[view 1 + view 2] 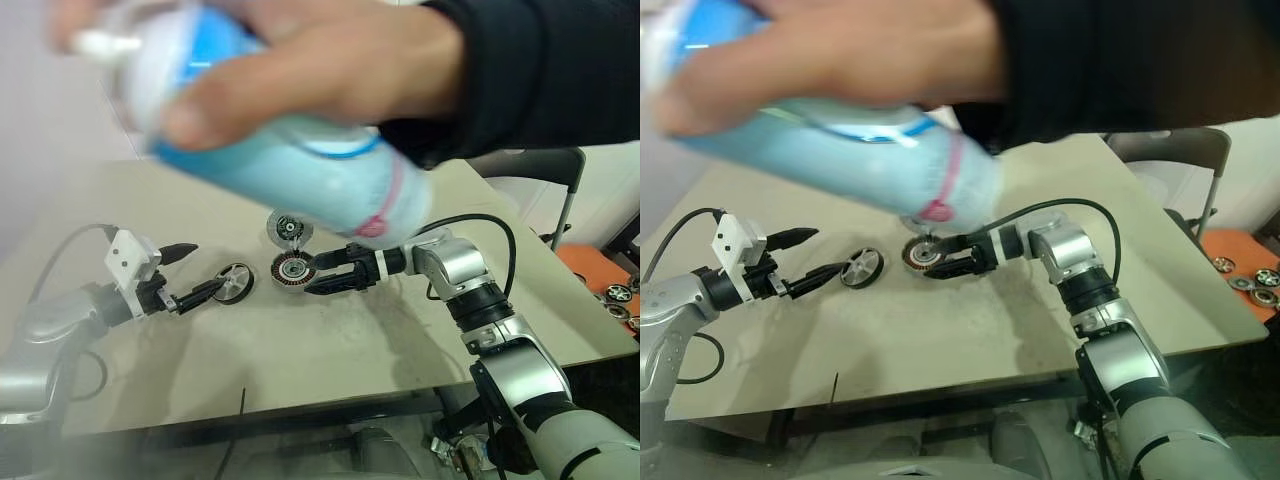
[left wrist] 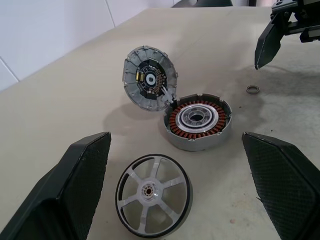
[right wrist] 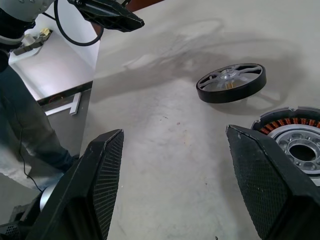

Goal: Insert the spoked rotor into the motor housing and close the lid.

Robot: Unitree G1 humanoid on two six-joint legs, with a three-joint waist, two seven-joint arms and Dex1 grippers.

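A person's hand (image 1: 300,50) holds a pale blue spray can (image 1: 290,160) right in front of the head camera, covering much of the beige surface (image 1: 300,350). That is the largest risk here: with the can blocking the overhead views, either arm would be reaching half blind, and a move could strike the can or the hand.

On the surface, the motor housing (image 2: 198,121) lies flat with its copper windings showing. The lid (image 2: 150,78) stands tilted upright just behind it, its lower edge touching the housing's rim. A knock there could tip the lid shut before the rotor goes in. The spoked rotor (image 2: 154,194) lies flat, near the housing and apart from it, on the side toward the left arm.

The left tool (image 2: 175,185) is wide open and holds nothing, its fingers either side of the rotor's line but not touching it. Closing on the thin ring off-centre could make it skid or flip.

The right tool (image 3: 175,185) is partly open and empty, hovering beside the housing; one finger sits close to the rim and could nudge it.

A small metal ring (image 2: 253,89) lies loose beyond the housing and could be swept off.
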